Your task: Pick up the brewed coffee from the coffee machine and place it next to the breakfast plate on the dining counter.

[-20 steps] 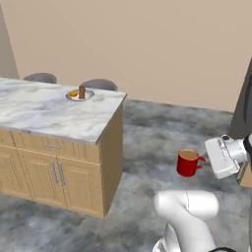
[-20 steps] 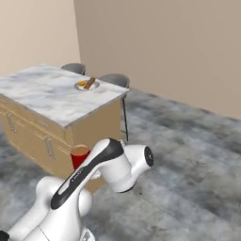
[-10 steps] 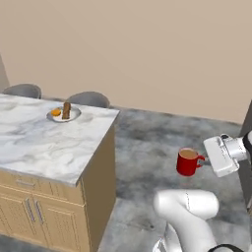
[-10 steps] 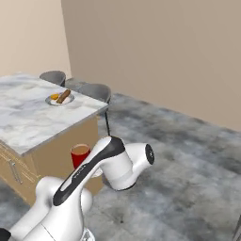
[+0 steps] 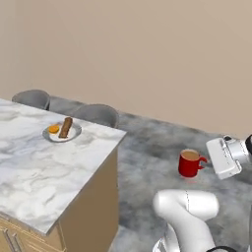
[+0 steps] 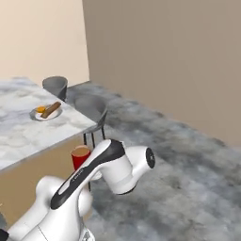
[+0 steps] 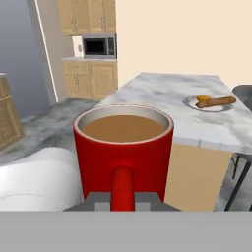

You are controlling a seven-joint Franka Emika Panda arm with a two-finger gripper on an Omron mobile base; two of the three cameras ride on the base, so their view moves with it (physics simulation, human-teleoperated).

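The brewed coffee, a red mug (image 5: 189, 163) of brown liquid, hangs in the air over the grey floor to the right of the dining counter (image 5: 29, 172). My gripper (image 5: 204, 160) is shut on its side handle. In the hand view the mug (image 7: 123, 147) stands upright and close, with my gripper (image 7: 123, 201) clamped on the handle at the bottom. The breakfast plate (image 5: 61, 132) with a sausage and an orange piece lies near the counter's far corner, also seen as the plate (image 7: 209, 103) and the plate (image 6: 47, 112). The arm partly hides the mug (image 6: 80, 155). The coffee machine is out of view.
Two round grey stools (image 5: 98, 114) (image 5: 32, 98) stand behind the counter's far edge, and their dark legs (image 6: 89, 139) reach the floor by its corner. Wood cabinets and a microwave (image 7: 100, 47) stand beyond the counter in the hand view. A beige wall (image 5: 147, 59) runs behind.
The whole scene has shifted in both base views, so the base has moved: the counter and plate now look nearer. The mug stays gripped at the same spot ahead of the arm.
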